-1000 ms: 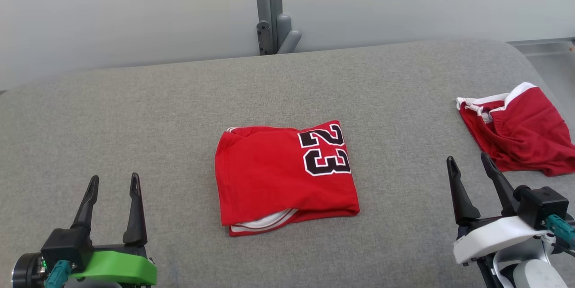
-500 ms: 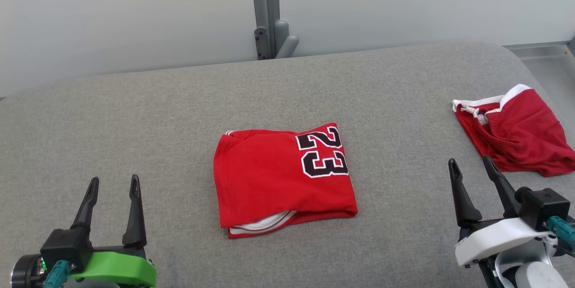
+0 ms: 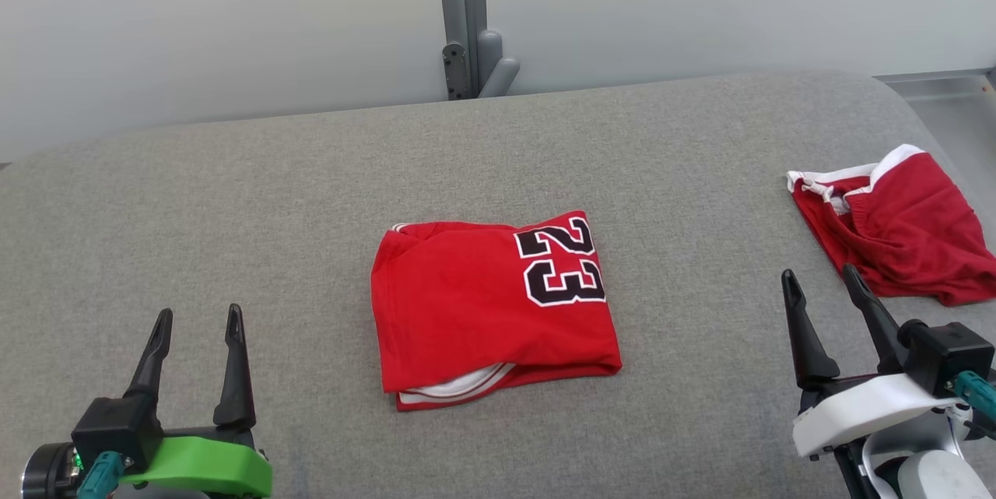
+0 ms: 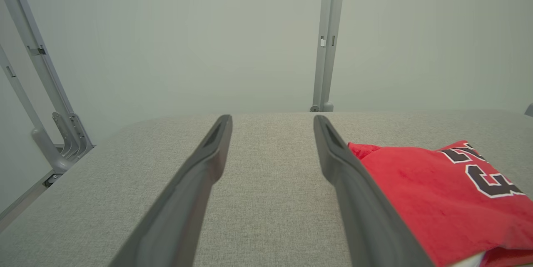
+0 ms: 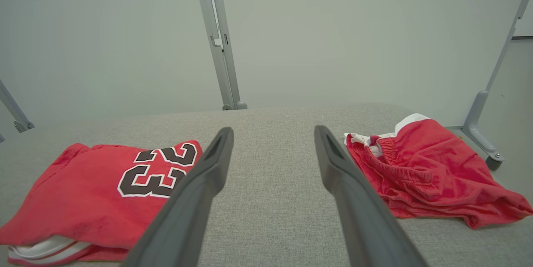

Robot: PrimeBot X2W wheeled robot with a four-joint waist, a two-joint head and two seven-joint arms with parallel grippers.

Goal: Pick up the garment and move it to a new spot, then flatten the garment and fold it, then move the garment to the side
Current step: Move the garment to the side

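Observation:
A red jersey with a black "23" (image 3: 490, 308) lies folded in a neat rectangle at the middle of the grey padded table (image 3: 311, 188); it also shows in the left wrist view (image 4: 437, 196) and the right wrist view (image 5: 104, 192). White trim peeks from its near edge. My left gripper (image 3: 194, 324) hovers open at the lower left, apart from the jersey. At the lower right my right gripper (image 3: 821, 285) is open, between the jersey and a second garment. Nothing is between either pair of fingers.
Red shorts with a white waistband (image 3: 895, 223) lie crumpled at the table's right edge, also seen in the right wrist view (image 5: 420, 171). A grey metal post (image 3: 463, 16) rises behind the table against a pale wall. The table's rounded right corner drops to the floor.
The head camera wobbled slightly, shifting the whole picture a little. My right gripper has drawn slightly to the right. The jersey and shorts lie as before.

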